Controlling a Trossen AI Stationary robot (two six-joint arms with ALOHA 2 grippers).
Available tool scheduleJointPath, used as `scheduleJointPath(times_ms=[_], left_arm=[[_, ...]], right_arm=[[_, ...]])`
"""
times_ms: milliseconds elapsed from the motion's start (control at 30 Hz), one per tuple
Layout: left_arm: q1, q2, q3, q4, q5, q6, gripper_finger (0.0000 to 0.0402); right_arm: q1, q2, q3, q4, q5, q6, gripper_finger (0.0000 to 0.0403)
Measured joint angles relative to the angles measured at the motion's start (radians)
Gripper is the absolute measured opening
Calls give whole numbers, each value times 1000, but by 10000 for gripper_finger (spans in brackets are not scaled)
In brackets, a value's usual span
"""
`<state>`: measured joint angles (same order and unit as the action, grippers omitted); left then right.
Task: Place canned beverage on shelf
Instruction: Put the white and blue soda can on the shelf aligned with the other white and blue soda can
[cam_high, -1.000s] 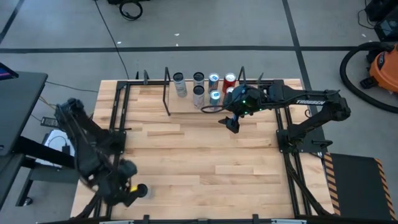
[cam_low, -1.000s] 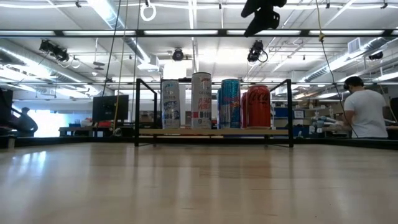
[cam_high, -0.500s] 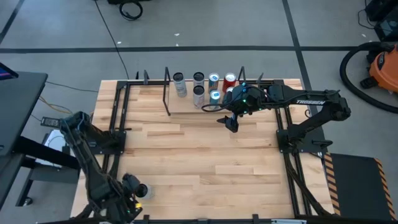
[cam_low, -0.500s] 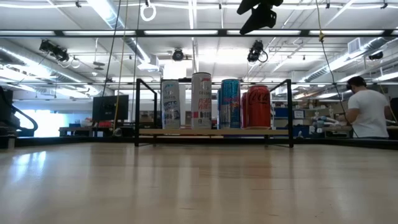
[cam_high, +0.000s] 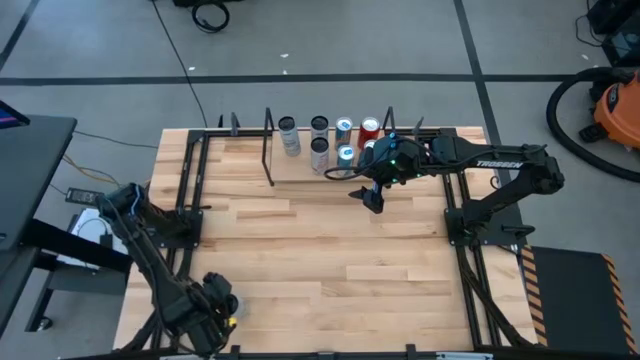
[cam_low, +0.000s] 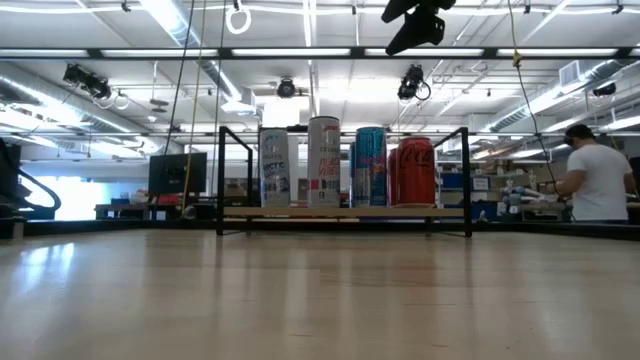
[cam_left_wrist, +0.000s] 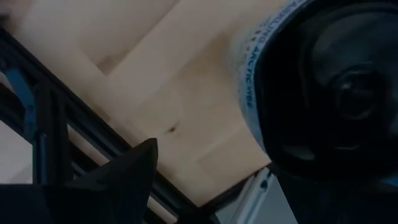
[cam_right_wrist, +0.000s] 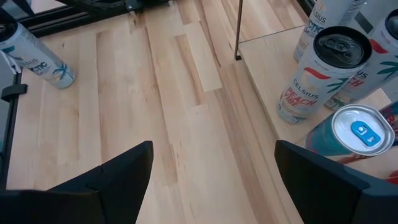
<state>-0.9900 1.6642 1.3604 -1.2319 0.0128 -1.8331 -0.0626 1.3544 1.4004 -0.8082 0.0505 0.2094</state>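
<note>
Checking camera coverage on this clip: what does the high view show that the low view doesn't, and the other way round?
Only the high view: the left gripper at the table's near left corner, and that the cans stand in two rows. Only the low view: the cans' sides and labels, and a person in the room behind. Both: the shelf with its cans, and the right gripper, open and empty, raised just in front of the shelf.

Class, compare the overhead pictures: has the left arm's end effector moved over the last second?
Yes. In the high view the left end effector has dropped lower and turned by the table's near edge, ending slightly nearer that edge, far from the shelf.
</note>
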Motion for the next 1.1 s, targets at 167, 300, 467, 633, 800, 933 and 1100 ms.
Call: scheduleJointPath(times_ms=[167, 300, 467, 633, 800, 933, 1100], left_arm=[[3, -1, -14, 1, -5, 11, 314], [6, -1, -14, -1, -42, 13, 314], [32, -1, -14, -25, -59, 34, 314], [52, -1, -14, -38, -62, 68, 314], [59, -1, -14, -34, -62, 69, 314], [49, -1, -14, -9, -61, 43, 314], [30, 2, -14, 19, -60, 8, 314]], right_arm=[[1, 0, 0, 0, -19, -1, 346], [1, 0, 0, 0, -26, 0, 346], [1, 0, 0, 6, -26, 2, 346], [1, 0, 0, 6, -26, 8, 346], [1, 0, 0, 6, -26, 8, 346], [1, 0, 0, 6, -26, 8, 346], [1, 0, 0, 6, -26, 8, 346]])
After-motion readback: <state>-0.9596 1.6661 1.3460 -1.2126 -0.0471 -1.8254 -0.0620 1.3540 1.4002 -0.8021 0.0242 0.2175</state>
